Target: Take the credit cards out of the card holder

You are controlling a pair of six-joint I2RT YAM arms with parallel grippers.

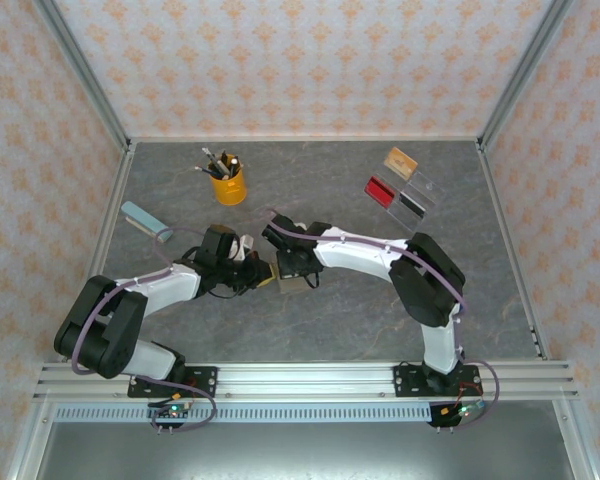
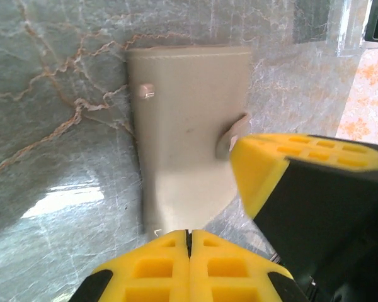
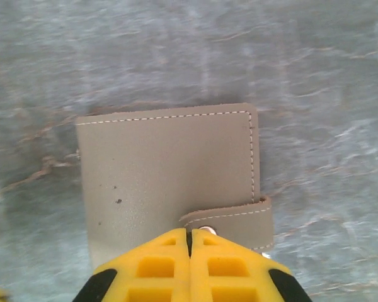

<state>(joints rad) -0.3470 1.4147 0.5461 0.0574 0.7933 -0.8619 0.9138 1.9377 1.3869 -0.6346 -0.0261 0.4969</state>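
The card holder (image 1: pixel 292 284) lies closed on the table, grey-olive side up (image 3: pixel 164 163), its strap (image 3: pixel 239 217) snapped across the edge. My right gripper (image 3: pixel 189 236) is shut, its tips right over the strap's snap. My left gripper (image 2: pixel 189 236) is shut too, its tips at the holder's (image 2: pixel 183 126) near edge with nothing seen between them. One yellow finger (image 2: pixel 271 163) of the right gripper reaches in beside it. A red card (image 1: pixel 381 190) and a tan-orange card (image 1: pixel 401 160) lie at the back right. A black card lies in a clear tray (image 1: pixel 423 188).
A yellow cup of pens (image 1: pixel 227 183) stands at the back left. A light-blue block (image 1: pixel 145 221) lies near the left wall. Both arms meet at mid-table, the left gripper (image 1: pixel 265 272) close to the right gripper (image 1: pixel 298 272).
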